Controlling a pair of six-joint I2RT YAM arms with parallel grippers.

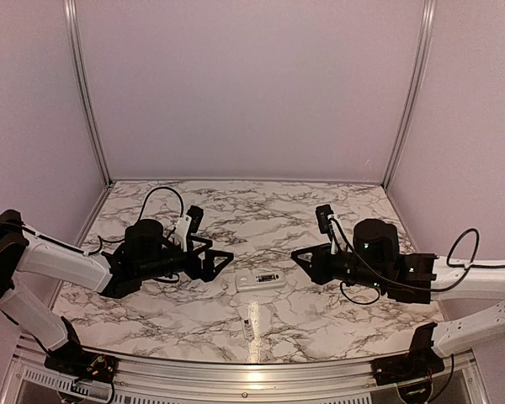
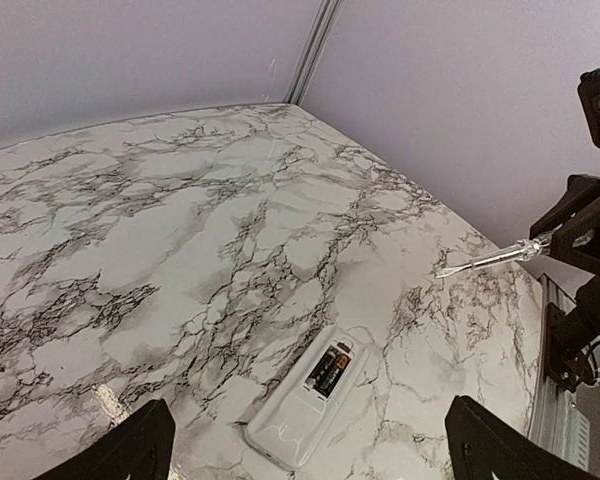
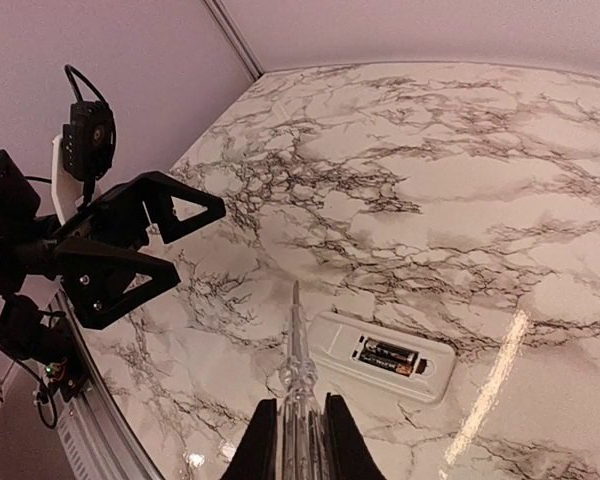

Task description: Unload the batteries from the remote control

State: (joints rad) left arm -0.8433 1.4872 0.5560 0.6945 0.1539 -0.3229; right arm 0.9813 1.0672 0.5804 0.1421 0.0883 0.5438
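Between the right gripper's (image 3: 300,425) fingers (image 3: 265,442) sits a clear-handled screwdriver (image 3: 297,368). The jaws are pressed tight on its handle. The thin shaft points to 12 o'clock in the wrist view, and its tip ends near one corner of the remote control (image 3: 332,345). The remote lies back-up on the marble-patterned table (image 1: 151,324) with its recess uncovered. The batteries (image 3: 388,354) lie in the recess side by side, dark with a coppery end. Seen from above, the remote is at about 8 o'clock from this gripper.

Across from it, the left gripper (image 1: 221,264) has its jaws spread as wide as they go, with nothing between them. From above, the remote lies near it at roughly 4 o'clock, apart from both fingers. The two grippers face each other over the middle of the table without touching.

At 6 o'clock from the remote, toward the table's near edge, a thin pale strip (image 1: 248,326) lies flat on the marble.
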